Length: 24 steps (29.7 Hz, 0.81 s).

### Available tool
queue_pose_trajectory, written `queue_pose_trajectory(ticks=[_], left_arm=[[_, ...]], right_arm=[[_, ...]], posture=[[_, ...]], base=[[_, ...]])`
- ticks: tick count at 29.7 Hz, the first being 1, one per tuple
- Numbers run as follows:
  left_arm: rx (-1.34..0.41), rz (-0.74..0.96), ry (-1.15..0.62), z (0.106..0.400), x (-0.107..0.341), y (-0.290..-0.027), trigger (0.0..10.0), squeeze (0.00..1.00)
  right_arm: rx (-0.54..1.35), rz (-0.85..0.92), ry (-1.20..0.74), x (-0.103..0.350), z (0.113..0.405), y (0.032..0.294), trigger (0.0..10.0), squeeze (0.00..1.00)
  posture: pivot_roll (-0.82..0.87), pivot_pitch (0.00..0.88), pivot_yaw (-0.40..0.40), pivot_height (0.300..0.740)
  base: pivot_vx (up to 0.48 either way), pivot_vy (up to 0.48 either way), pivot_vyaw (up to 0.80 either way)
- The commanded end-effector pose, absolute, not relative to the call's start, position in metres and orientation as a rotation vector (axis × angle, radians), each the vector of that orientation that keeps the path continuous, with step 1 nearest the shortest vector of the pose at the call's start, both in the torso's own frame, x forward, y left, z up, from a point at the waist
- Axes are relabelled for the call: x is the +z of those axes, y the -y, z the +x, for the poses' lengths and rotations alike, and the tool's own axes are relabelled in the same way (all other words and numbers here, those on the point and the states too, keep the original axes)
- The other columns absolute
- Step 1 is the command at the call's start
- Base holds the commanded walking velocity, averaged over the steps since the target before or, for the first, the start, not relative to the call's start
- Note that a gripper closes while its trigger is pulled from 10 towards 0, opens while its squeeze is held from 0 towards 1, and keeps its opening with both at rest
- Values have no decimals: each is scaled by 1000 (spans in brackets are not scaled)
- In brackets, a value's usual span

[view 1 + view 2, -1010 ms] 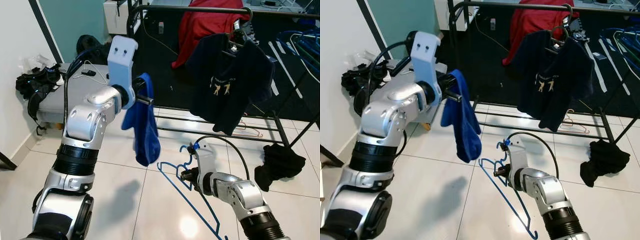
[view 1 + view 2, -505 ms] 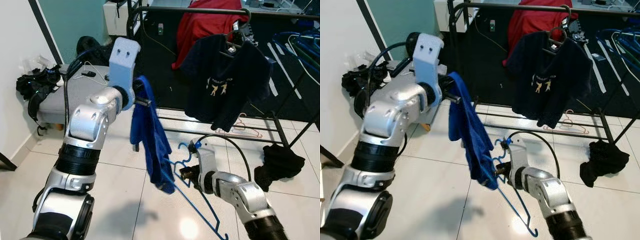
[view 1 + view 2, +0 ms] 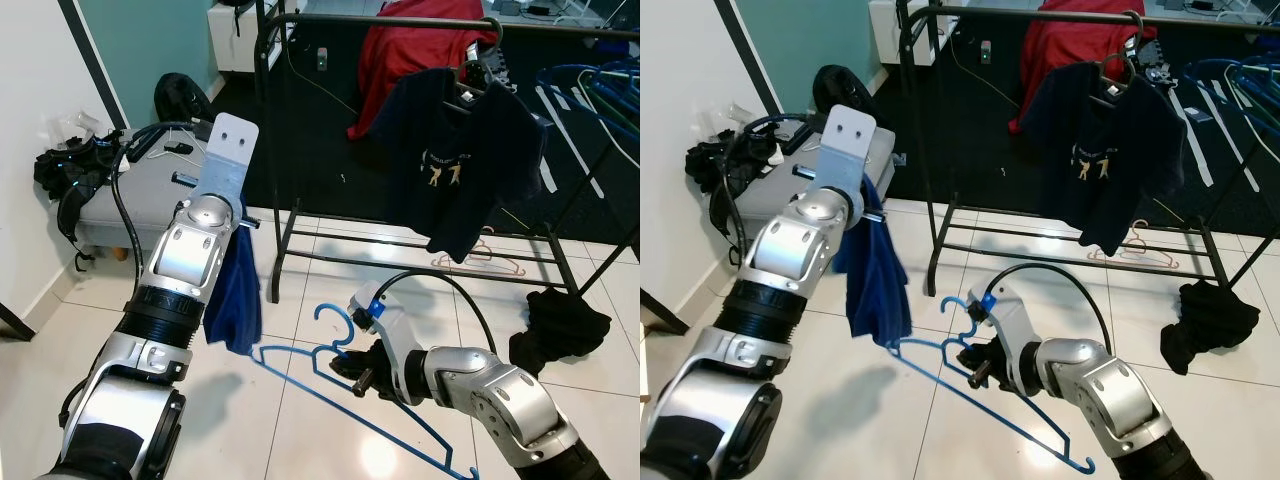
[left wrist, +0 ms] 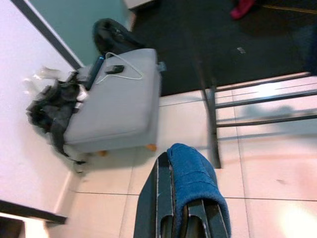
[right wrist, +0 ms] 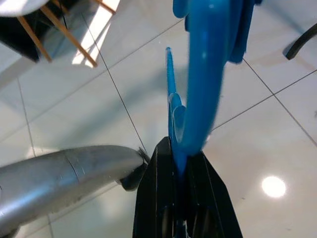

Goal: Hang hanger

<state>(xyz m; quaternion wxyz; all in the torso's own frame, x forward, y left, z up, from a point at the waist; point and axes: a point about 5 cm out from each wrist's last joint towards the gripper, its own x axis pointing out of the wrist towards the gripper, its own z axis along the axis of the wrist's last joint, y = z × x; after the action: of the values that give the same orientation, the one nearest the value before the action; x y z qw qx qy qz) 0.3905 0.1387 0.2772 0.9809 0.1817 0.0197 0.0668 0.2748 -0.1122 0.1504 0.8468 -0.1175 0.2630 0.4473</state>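
Note:
My right gripper point(image 3: 358, 372) is shut on the neck of a blue wire hanger point(image 3: 958, 300), low over the tiled floor. The hanger lies nearly flat, and one arm of it reaches left under a blue garment point(image 3: 235, 300). That garment hangs from my left gripper point(image 4: 171, 163), shut on its top fold at chest height. In the right wrist view the hanger's hook point(image 5: 208, 74) rises from between the fingers. Behind stands a black clothes rack point(image 3: 380, 20) carrying a dark T-shirt point(image 3: 465, 150) on a hanger, with a red garment point(image 3: 410, 60) behind the rack.
A grey padded bench point(image 3: 130, 190) stands at the left by the white wall, with a black bag point(image 3: 60, 175) beside it. A black cloth point(image 3: 565, 325) lies on the floor at the right. Several blue hangers point(image 3: 600, 85) hang at the far right. The rack's post point(image 3: 275, 150) stands just behind my left arm.
My left arm has swung left and drawn in with the blue garment. The right gripper has turned the hanger flatter, so one arm now points left under the garment.

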Motion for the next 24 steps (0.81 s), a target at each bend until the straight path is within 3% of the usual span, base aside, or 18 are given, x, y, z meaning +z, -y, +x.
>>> queue_pose_trajectory(ticks=[1,7,17,24], left_arm=[[202,414,9,393,288,-145,10000,0],[243,447,24,395,290,-148,10000,0],[195,342,23,397,296,-142,10000,0],[130,280,14,397,299,-135,10000,0]], right_arm=[[996,-280,-560,154,268,106,10000,0],[1004,-299,-540,157,267,104,10000,0],[608,-220,-237,179,310,102,10000,0],[616,-186,-177,188,309,95,10000,0]], posture=[[-12,198,61,740],[-13,201,60,740],[-3,203,64,740],[3,204,79,740]], base=[[0,0,0],[0,0,0],[0,0,0],[0,0,0]])
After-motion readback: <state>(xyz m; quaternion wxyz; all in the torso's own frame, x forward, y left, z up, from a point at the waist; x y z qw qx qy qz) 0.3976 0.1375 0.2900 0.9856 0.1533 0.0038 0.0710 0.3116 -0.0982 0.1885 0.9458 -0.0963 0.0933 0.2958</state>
